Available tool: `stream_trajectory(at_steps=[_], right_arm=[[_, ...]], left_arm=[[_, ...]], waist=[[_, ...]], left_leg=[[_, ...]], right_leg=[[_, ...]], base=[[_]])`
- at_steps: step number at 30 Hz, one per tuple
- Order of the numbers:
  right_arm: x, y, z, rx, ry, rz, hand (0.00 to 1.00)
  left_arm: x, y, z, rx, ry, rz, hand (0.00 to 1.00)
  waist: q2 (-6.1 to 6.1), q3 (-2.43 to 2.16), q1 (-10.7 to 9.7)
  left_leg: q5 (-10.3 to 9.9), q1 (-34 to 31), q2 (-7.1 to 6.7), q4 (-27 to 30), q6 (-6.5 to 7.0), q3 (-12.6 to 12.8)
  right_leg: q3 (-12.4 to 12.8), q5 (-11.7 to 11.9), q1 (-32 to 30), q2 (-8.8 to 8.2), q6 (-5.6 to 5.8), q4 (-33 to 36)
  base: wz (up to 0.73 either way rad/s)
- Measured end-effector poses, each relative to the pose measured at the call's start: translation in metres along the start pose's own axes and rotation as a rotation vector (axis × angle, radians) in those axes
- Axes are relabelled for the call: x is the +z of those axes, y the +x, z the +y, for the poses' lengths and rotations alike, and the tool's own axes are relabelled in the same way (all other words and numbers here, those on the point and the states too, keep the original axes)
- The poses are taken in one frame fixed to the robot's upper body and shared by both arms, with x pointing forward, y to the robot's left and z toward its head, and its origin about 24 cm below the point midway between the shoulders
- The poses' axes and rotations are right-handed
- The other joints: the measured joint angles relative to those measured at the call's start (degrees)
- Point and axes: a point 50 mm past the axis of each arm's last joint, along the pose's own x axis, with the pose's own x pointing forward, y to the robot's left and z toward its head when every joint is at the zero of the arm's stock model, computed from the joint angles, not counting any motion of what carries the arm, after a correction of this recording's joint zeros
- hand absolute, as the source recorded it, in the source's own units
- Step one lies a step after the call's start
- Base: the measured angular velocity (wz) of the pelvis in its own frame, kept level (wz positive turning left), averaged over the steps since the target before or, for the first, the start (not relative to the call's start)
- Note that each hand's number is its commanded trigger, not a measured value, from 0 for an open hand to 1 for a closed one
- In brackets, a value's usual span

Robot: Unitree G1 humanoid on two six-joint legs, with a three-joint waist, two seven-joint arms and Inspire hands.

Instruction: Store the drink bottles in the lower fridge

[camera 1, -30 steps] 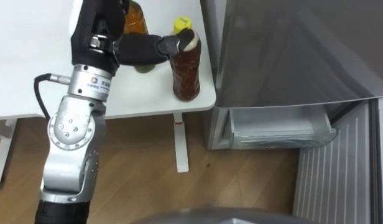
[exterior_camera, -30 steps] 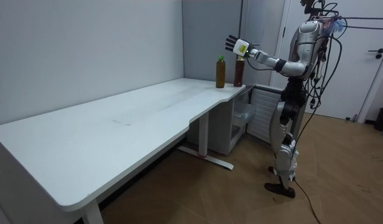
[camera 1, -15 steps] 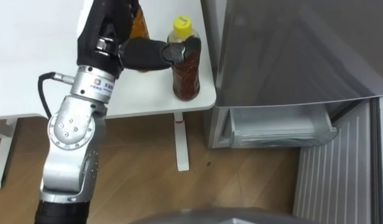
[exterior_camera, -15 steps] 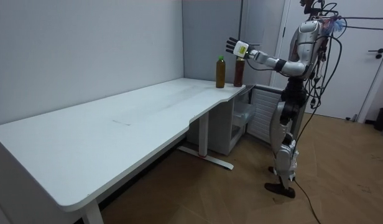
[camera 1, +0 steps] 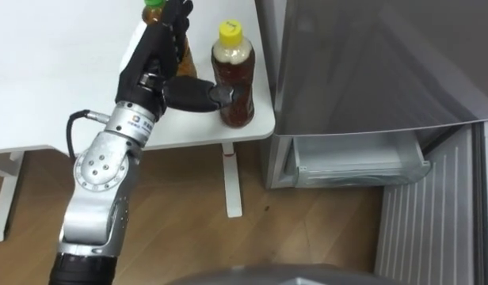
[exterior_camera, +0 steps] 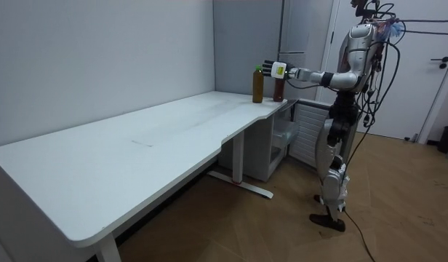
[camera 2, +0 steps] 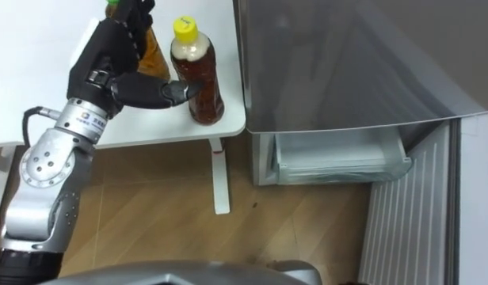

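Observation:
Two drink bottles stand upright at the white table's (camera 1: 54, 79) right corner. The brown one with a yellow cap (camera 1: 234, 79) (camera 2: 198, 75) is nearest the fridge. A second one with a green cap (camera 1: 153, 6) (camera 2: 154, 49) stands just to its left and behind. My left hand (camera 1: 161, 67) (camera 2: 117, 59) is open between them: the thumb lies against the yellow-capped bottle's side and the straight fingers reach up in front of the green-capped one. In the room view the left hand (exterior_camera: 271, 68) is level with both bottles (exterior_camera: 268, 85).
The grey fridge (camera 1: 371, 63) stands right beside the table's corner. Its lower compartment is open, showing a clear drawer (camera 1: 355, 162), with the open door (camera 1: 434, 229) swung out at the right. Wooden floor and a table leg (camera 1: 230, 182) lie below.
My left hand has dropped from the yellow-capped bottle's neck to its body, and the arm has lowered. Both bottles have stayed in place.

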Motion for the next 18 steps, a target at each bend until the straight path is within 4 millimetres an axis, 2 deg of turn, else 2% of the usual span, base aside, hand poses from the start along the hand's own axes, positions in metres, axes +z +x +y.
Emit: stream_trajectory(at_steps=[13,18], right_arm=[[0.005,0.0,-0.004,-0.035,0.005,-0.021,0.0],[0.005,-0.001,-0.005,-0.039,0.006,-0.023,0.0]], left_arm=[[-0.025,-0.006,0.001,-0.015,-0.076,0.105,0.0],[-0.027,-0.006,0.001,-0.034,-0.086,0.116,0.0]], waist=[[0.05,-0.03,0.02],[0.15,-0.1,-0.06]], left_leg=[[-0.01,0.77,0.29,-0.48,-0.04,0.4],[0.02,0.83,0.42,-0.66,-0.09,0.38]], right_leg=[[0.17,0.01,0.03,0.14,-0.03,0.89],[0.14,0.06,0.01,0.23,-0.12,0.94]], base=[[-0.01],[0.0]])
